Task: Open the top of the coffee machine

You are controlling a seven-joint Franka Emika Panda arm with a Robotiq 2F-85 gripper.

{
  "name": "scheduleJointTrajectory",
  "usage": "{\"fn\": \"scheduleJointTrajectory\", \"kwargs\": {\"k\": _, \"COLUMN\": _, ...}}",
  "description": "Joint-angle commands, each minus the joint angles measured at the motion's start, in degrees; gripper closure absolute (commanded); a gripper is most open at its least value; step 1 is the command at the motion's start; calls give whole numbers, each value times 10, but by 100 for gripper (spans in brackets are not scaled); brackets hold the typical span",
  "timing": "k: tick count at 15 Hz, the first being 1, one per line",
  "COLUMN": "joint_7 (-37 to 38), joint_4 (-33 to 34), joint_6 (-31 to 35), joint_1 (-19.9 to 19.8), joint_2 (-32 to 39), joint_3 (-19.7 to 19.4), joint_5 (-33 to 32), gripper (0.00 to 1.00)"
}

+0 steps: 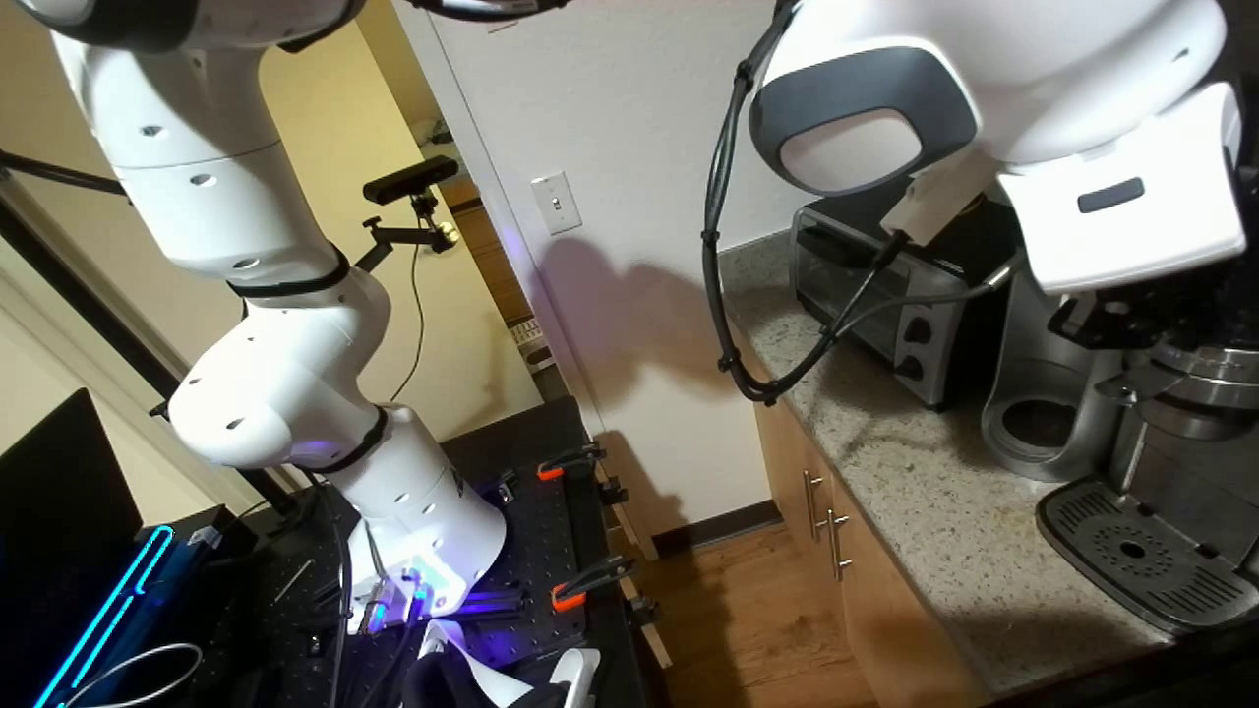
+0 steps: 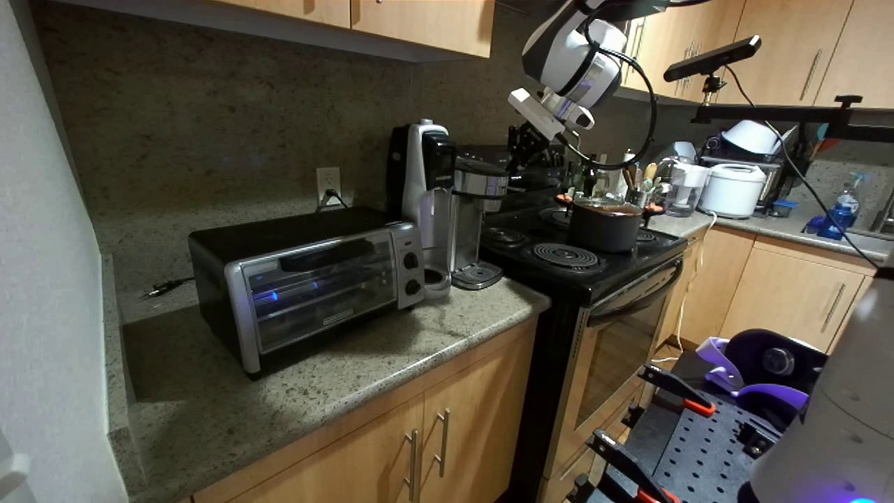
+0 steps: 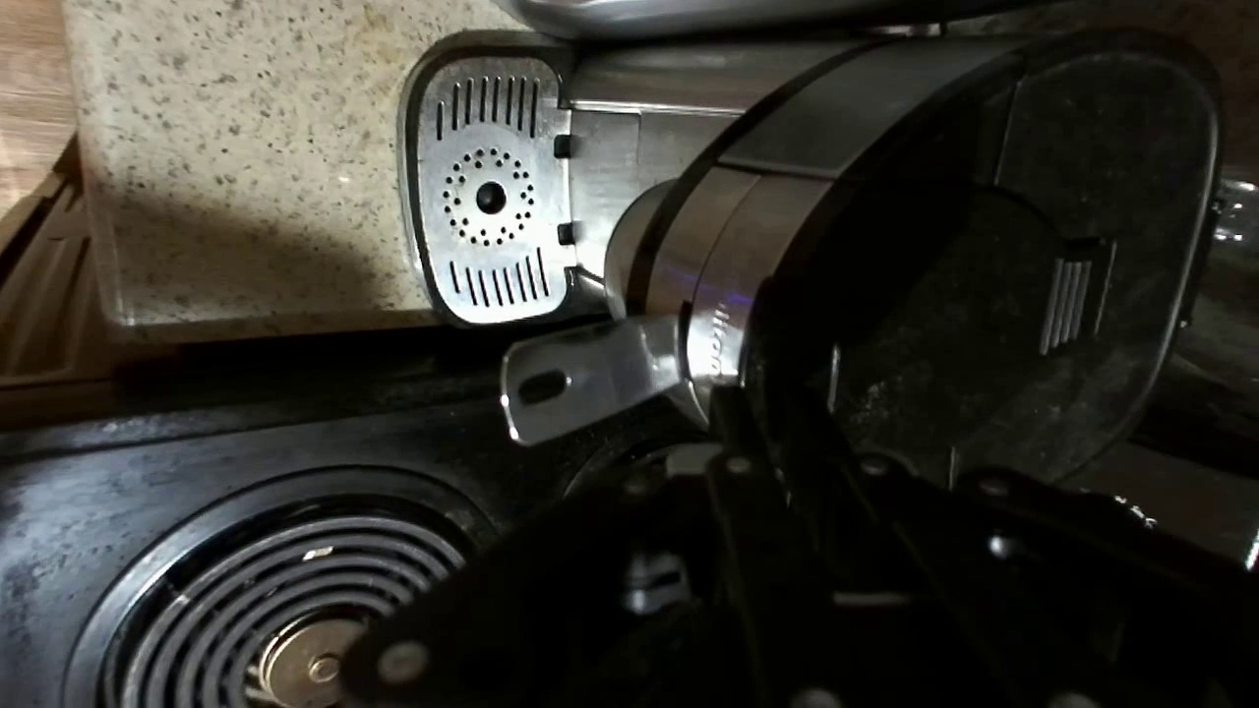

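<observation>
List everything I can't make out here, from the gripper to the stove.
Wrist view: whether the gripper is open or shut, or touches the top of the steel coffee machine; dark on dark, in shadow.
In an exterior view: part of that machine; cut off by the right edge.
In an exterior view: the upper part of the tall silver appliance; behind the robot's wrist.
In an exterior view: the contents of the pot; too small to tell.

A stove [image 2: 614, 360], cabinets [image 2: 489, 391], toaster oven [image 2: 314, 286] and, apparently, a sink [image 2: 876, 242] make this a kitchen.
</observation>
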Motion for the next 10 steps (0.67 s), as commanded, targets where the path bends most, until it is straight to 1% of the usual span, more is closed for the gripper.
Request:
{"fn": "scheduleJointTrajectory", "kwargs": {"k": 1, "joint_7": -18, "joint_4": 6, "joint_6": -6, "joint_1": -5, "joint_2": -7, "joint_3": 6, "joint_5": 21, "gripper": 92}}
{"fn": "scheduleJointTrajectory", "kwargs": {"k": 2, "joint_7": -19, "joint_4": 6, "joint_6": -5, "joint_1": -5, "joint_2": -8, "joint_3": 6, "joint_5": 21, "gripper": 93}}
{"fn": "scheduleJointTrajectory", "kwargs": {"k": 3, "joint_7": -18, "joint_4": 7, "joint_6": -5, "joint_1": -5, "joint_2": -9, "joint_3": 6, "joint_5": 21, "gripper": 91}}
{"fn": "scheduleJointTrajectory", "kwargs": {"k": 4, "joint_7": -18, "joint_4": 8, "joint_6": -5, "joint_1": -5, "joint_2": -9, "joint_3": 7, "joint_5": 21, "gripper": 91}}
{"fn": "scheduleJointTrajectory", "kwargs": {"k": 5, "joint_7": -19, "joint_4": 9, "joint_6": -5, "joint_1": -5, "joint_2": -9, "joint_3": 7, "joint_5": 21, "gripper": 88}}
{"fn": "scheduleJointTrajectory", "kwargs": {"k": 6, "joint_7": -19, "joint_4": 10, "joint_6": -5, "joint_1": -5, "joint_2": -9, "joint_3": 7, "joint_5": 21, "gripper": 89}}
{"fn": "scheduleJointTrajectory", "kwargs": {"k": 7, "joint_7": -20, "joint_4": 11, "joint_6": -5, "joint_1": -5, "joint_2": -10, "joint_3": 7, "joint_5": 21, "gripper": 68}}
{"fn": "scheduleJointTrajectory", "kwargs": {"k": 9, "joint_7": -20, "joint_4": 11, "joint_6": -5, "joint_1": -6, "joint_2": -10, "joint_3": 7, "joint_5": 21, "gripper": 57}}
{"fn": "scheduleJointTrajectory", "kwargs": {"k": 10, "joint_7": -21, "joint_4": 12, "joint_6": -5, "joint_1": -6, "joint_2": -10, "joint_3": 7, "joint_5": 20, "gripper": 49}}
